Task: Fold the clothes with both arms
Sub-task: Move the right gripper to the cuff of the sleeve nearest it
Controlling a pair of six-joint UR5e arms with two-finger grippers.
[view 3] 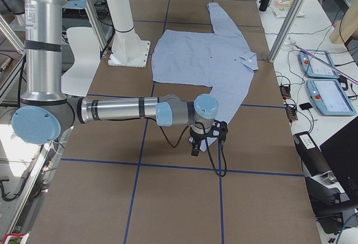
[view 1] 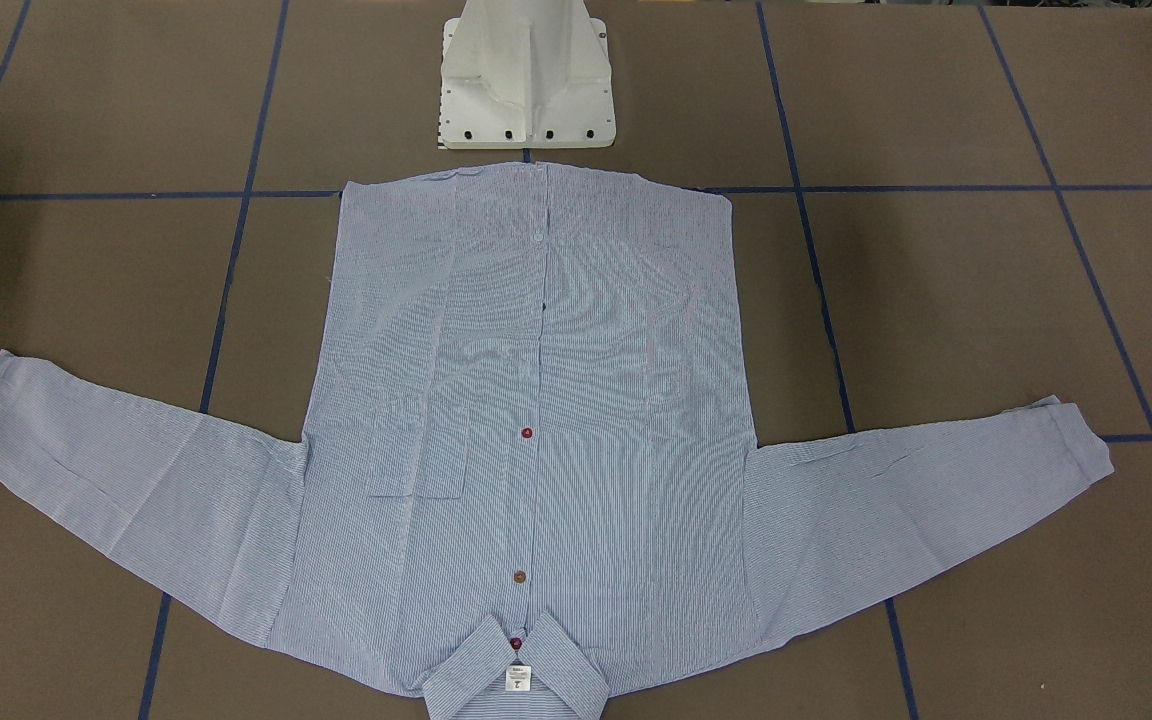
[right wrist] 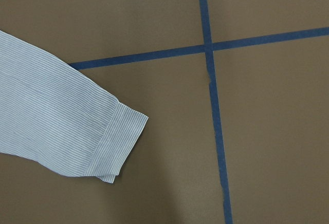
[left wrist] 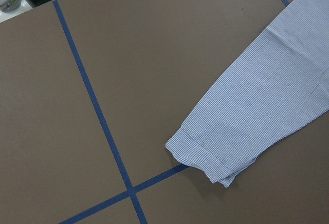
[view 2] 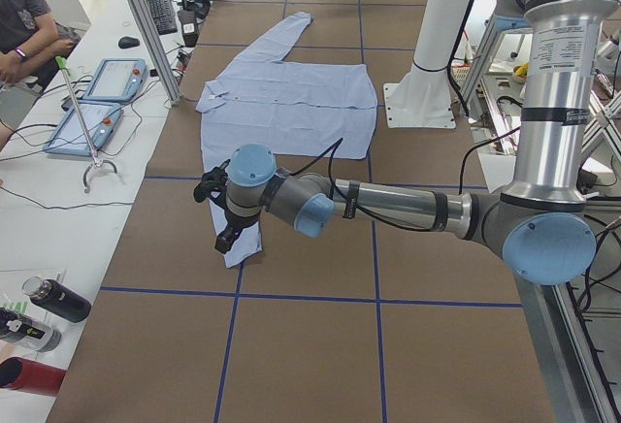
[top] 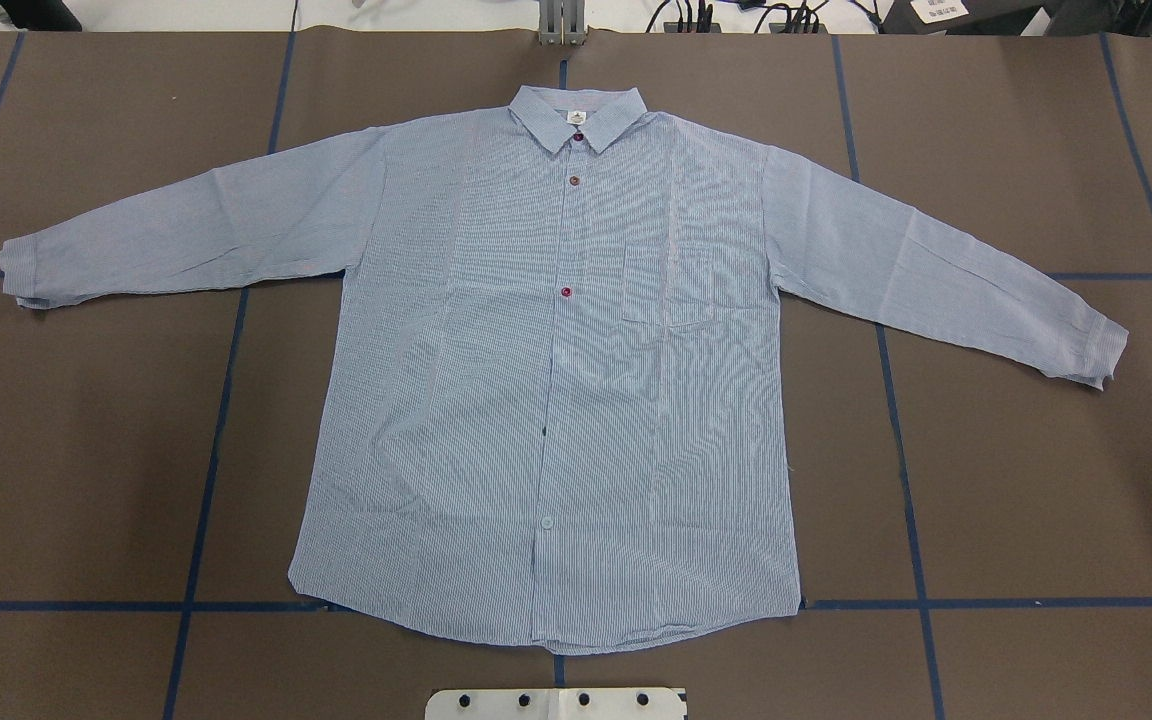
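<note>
Now shirt [top: 546, 350] collar [top: 578, 105] points away from base [top: 556, 703]; left end effector [view 2: 223, 237], right end effector [view 3: 197, 146] state unclear.

table [top: 86, 450]: brown, blue-taped grid | shirt [top: 496, 400]: flat, sleeves spread, seemingly buttoned

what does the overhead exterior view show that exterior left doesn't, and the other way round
Only overhead: the shirt's chest pocket and dark red buttons, plainly; no arm in sight. Only exterior left: the left arm, the left gripper over the near cuff, an operator and two touchscreen pendants. Both: the flat shirt, the tape-gridded brown table, the white pedestal base.
</note>
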